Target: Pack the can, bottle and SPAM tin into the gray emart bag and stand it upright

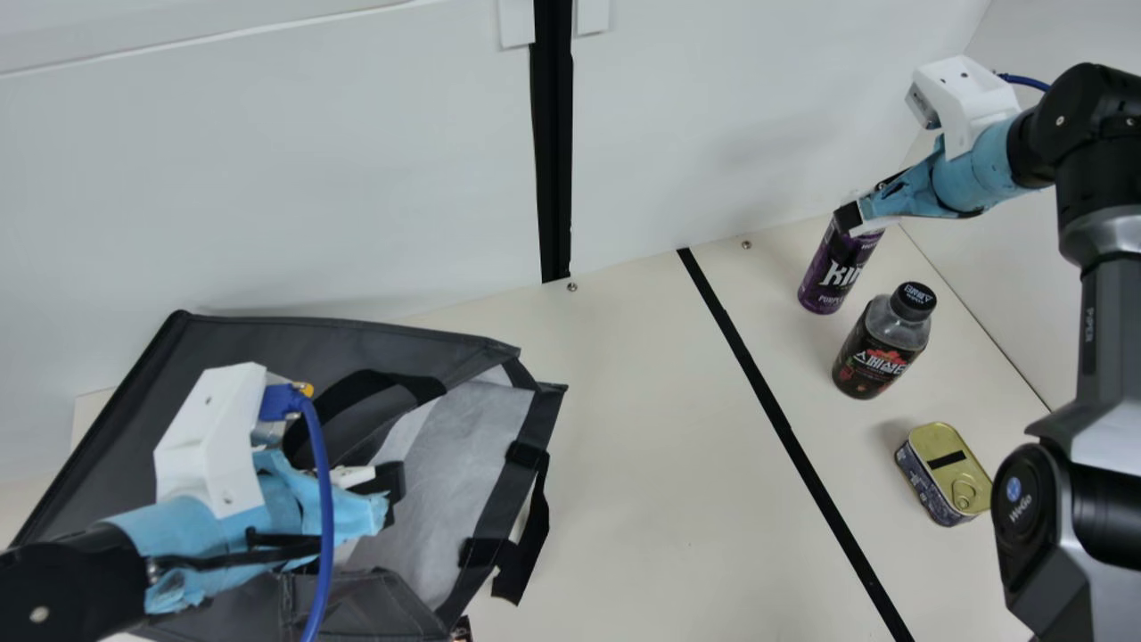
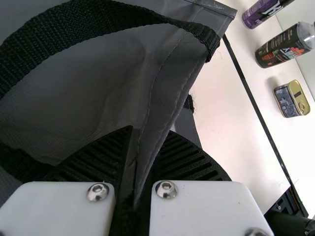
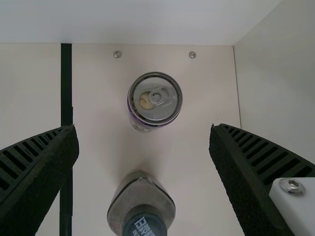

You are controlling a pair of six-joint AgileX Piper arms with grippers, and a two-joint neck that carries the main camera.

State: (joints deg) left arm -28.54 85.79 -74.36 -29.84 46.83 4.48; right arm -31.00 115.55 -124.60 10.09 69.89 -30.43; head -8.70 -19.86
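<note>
Main view is showing the purple can [image 1: 836,272] standing on the table [image 1: 642,428] behind the bottle [image 1: 878,352], with the SPAM tin [image 1: 945,474] lying nearer. Right gripper [image 3: 143,127] is hanging over the can, its fingers spread wide to either side — nothing is sitting between them. Left gripper [image 2: 150,132] is pinching an edge of the gray emart bag [image 1: 267,343], whose limp cloth is probably needing that hold to keep its mouth open. The can is likely being slick, thin-walled and easily dented — its upper sides, below the rim, are offering the best grip, squeezed gently and evenly.
</note>
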